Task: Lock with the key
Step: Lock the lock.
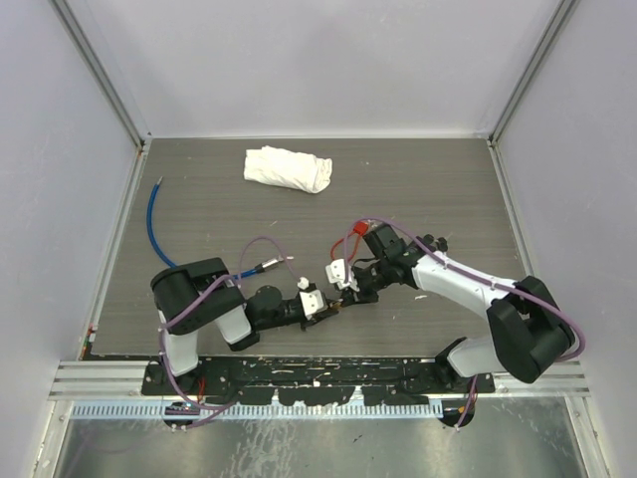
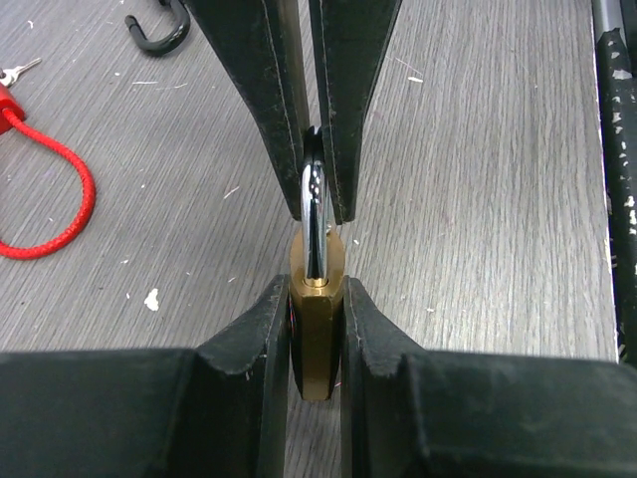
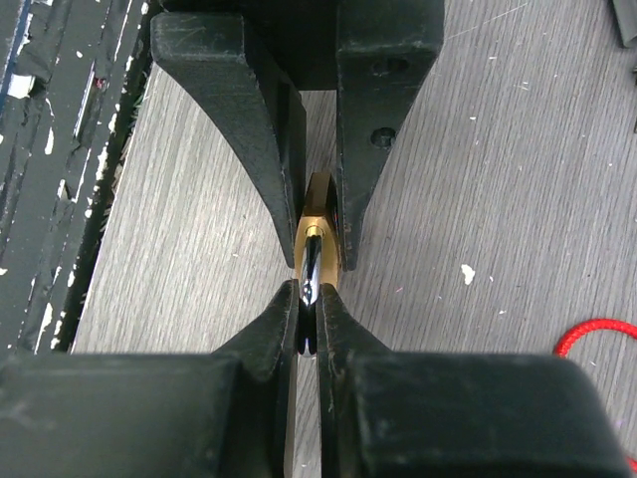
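Observation:
A brass padlock (image 2: pixel 317 334) with a steel shackle (image 2: pixel 314 209) is held between both grippers, low over the table near its front edge (image 1: pixel 336 302). My left gripper (image 2: pixel 317 291) is shut on the brass body. My right gripper (image 3: pixel 309 294) comes from the opposite side and is shut on the shackle (image 3: pixel 312 261); the brass body (image 3: pixel 320 211) shows beyond it between the left fingers. A red cord loop (image 2: pixel 70 204) lies on the table behind the grippers, near the middle, with a small silver key (image 2: pixel 17 71) at its far end, apart from both grippers.
A crumpled white cloth (image 1: pixel 289 167) lies at the back of the table. A blue cable (image 1: pixel 152 224) curves along the left side. A black hook (image 2: pixel 159 30) lies beyond the cord. A black metal rail (image 1: pixel 318 376) runs along the near edge.

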Controlling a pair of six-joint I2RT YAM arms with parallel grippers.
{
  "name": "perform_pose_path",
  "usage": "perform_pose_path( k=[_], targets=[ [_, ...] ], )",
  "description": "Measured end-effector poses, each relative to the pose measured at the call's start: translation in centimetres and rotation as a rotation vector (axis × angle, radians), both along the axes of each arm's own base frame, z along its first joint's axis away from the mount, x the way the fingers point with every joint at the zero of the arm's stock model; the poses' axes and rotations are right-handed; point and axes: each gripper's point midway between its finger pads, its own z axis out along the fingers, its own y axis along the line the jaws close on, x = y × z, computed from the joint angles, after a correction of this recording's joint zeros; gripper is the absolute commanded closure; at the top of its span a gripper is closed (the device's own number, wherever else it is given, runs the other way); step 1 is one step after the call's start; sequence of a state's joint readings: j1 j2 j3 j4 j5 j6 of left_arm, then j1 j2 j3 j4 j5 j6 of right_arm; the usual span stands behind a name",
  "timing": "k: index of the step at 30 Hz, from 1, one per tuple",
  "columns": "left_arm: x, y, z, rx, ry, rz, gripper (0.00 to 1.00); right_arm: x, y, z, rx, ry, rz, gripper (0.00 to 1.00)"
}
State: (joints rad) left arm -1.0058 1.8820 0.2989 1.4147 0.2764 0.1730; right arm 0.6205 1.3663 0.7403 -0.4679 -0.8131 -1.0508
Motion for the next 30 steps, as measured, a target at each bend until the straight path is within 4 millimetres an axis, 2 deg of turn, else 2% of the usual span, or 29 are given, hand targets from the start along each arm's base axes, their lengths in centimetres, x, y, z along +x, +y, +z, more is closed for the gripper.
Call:
perform_pose_path(
  k=[10,21,24,30],
  targets=[
    [-0.1,0.8,-0.2,-0.023,0.058,-0.061,1.00,0.1,1.0,-0.8,0.016,0.017,0.030,0.99],
    [-0.3,1.1,-0.4,-0.048,0.111,-0.088,1.00,0.4,1.7,-0.9,0.011,0.060,-0.036,0.98],
    [-0.2,1.3,-0.4,-0.053,0.125,-0.080,1.00,0.7,1.8,-0.8,0.006,0.071,-0.054,0.93],
    [0.0,1.4,-0.4,-0.054,0.131,-0.068,1.00,1.1,1.1,-0.2,0.025,0.116,-0.097,0.74]
  ],
)
